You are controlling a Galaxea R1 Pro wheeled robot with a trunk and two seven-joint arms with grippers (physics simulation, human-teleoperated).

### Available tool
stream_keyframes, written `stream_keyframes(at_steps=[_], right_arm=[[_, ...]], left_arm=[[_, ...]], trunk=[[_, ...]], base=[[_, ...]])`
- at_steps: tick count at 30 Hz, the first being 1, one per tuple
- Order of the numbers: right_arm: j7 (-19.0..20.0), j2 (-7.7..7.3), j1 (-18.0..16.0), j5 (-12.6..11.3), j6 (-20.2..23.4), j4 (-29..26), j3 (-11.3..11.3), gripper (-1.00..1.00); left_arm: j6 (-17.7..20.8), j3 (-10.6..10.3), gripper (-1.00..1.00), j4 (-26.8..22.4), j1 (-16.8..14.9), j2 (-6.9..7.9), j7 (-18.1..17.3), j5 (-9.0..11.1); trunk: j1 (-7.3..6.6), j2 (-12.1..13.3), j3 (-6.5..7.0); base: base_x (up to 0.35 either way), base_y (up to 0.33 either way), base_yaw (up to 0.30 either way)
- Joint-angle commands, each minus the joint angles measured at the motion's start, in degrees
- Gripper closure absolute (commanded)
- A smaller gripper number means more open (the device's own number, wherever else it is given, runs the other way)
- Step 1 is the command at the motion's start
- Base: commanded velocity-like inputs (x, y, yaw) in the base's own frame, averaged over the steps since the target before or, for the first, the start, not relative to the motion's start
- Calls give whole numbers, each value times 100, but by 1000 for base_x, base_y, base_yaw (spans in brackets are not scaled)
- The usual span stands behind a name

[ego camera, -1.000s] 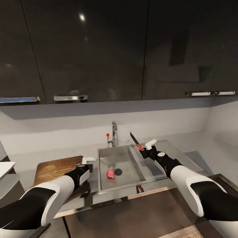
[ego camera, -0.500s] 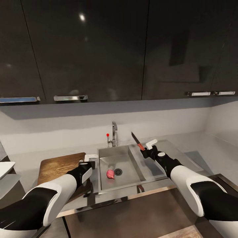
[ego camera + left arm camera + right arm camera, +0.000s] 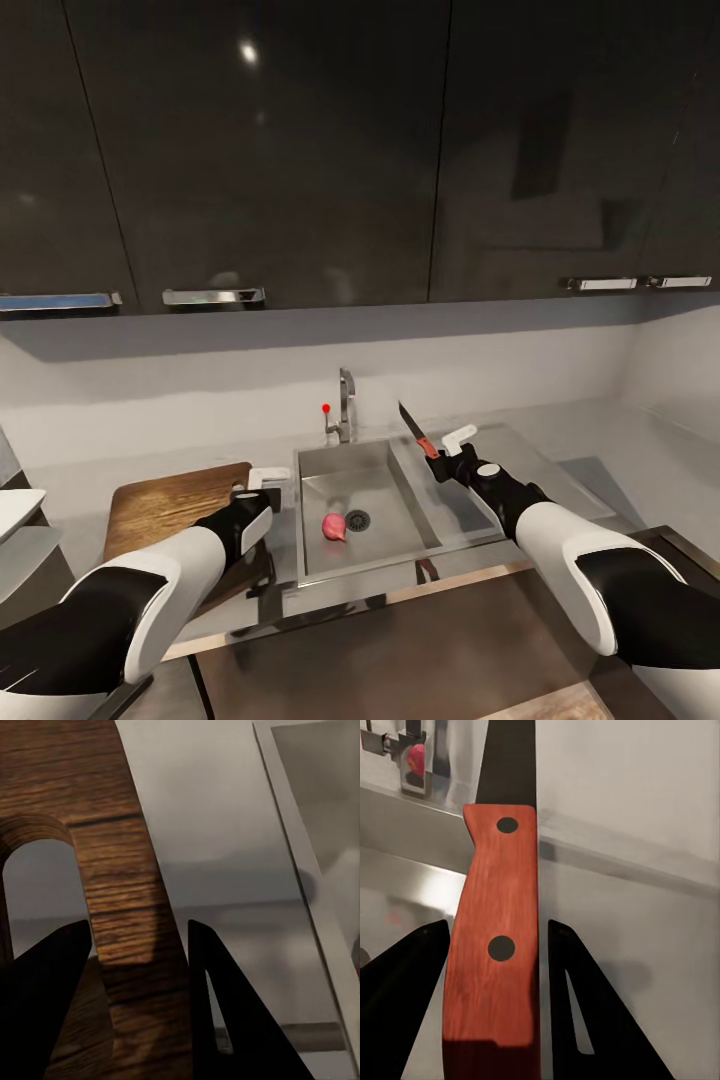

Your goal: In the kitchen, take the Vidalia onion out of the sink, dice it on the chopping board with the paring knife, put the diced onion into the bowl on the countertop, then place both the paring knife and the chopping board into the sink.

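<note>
Sink [image 3: 400,540]: grey steel basin set into the counter [image 3: 600,430], directly ahead in the head view. Dark round drain [image 3: 358,520] in its floor. Curved chrome tap [image 3: 345,405] at the back rim, with a red-tipped lever [image 3: 326,408] to its left.

Onion [image 3: 334,527]: small pinkish bulb, whole, lying on the sink floor just left of the drain, touching nothing else.

Knife [image 3: 415,429]: dark pointed blade, red handle with two dark rivets [image 3: 495,937]. Held in the air above the right rim of the sink, blade tip pointing up and away toward the back wall. The right wrist view shows the handle between the two dark fingers [image 3: 585,1020], which press on its sides.

Right hand [image 3: 447,458]: pinching the knife handle, raised clear of the counter.

Board [image 3: 165,505]: dark-brown wood with visible grain, on the counter left of the sink, its right edge near the sink rim. The left wrist view shows an arched cut-out and the board's edge strip [image 3: 131,930] running between the fingers [image 3: 232,1020].

Left hand [image 3: 262,489]: at the board's right edge, beside the sink rim, fingers set on either side of the board's edge and gripping it.

Wall cabinets [image 3: 300,150]: glossy dark doors with metal handles above the pale backsplash.
</note>
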Motion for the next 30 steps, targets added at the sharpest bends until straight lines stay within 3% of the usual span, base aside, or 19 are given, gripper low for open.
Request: stream_keyframes(at_steps=[1,30], right_arm=[[0,-1,-3,60,-21,5,-3,100],[1,-5,-3,55,-21,49,-3,100]], left_arm=[[38,-58,100,-10,2,0,34,45],[42,-58,100,16,2,1,23,54]], trunk=[[2,-4,-2],[2,-4,-139]], base=[[0,0,0],[0,0,0]])
